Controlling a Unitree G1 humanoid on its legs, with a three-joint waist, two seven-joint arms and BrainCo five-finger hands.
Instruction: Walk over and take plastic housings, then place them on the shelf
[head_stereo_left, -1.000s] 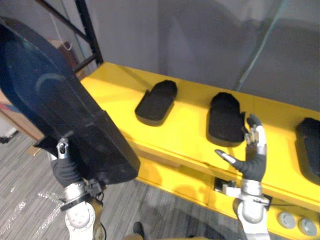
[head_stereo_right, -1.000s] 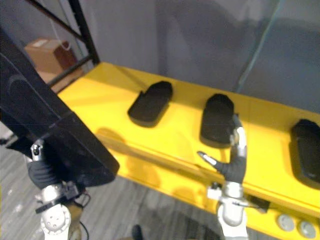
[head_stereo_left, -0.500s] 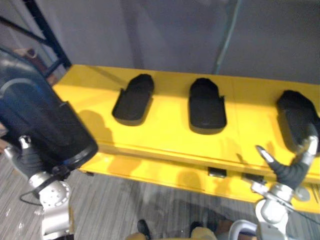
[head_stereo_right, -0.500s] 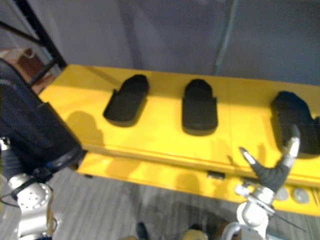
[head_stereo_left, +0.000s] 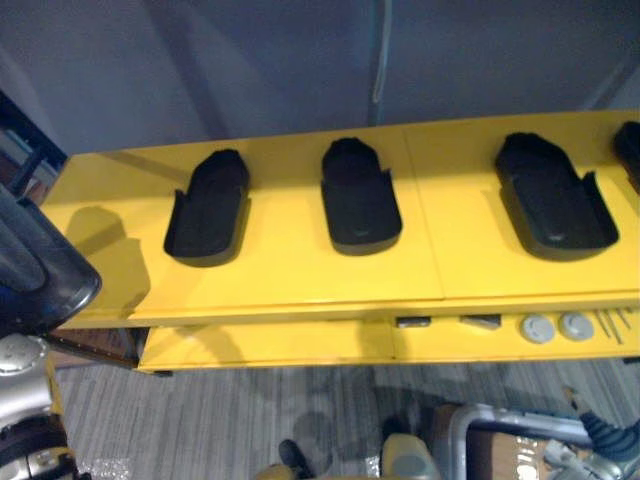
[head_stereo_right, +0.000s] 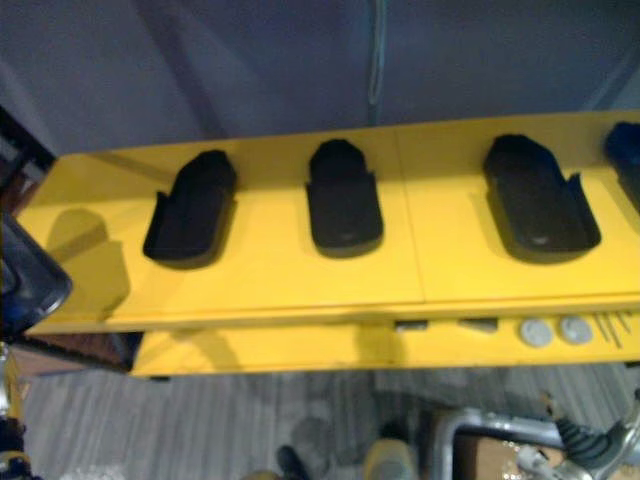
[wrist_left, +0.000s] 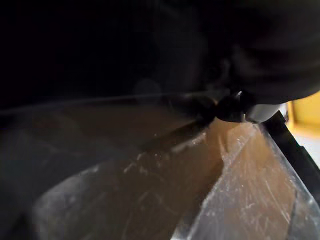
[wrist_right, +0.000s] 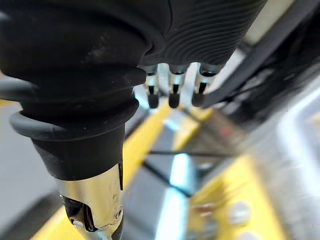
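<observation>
Facing the yellow shelf square-on. Three black housings lie flat in a row w/ gaps between them: left housing, middle housing, right housing, plus a fourth housing cut off at the far right edge. I reckon the even spacing is deliberate, one slot each, which leaves the bare left end of the shelf as the likely spot for mine. The carried housing sits at the left edge of the view, just off the shelf's left end, prob. held out there so it won't clip the shelf front. It's on my left hand, and that hand is nearly closed on it. Right hand is low at near right, fingers straight, holding nothing, still swinging down and away. Vs 0.5 s ago: the whole view has swung right (camera move, shelf parts haven't budged), less of the carried housing shows, and the right hand has dropped from the shelf front.
</observation>
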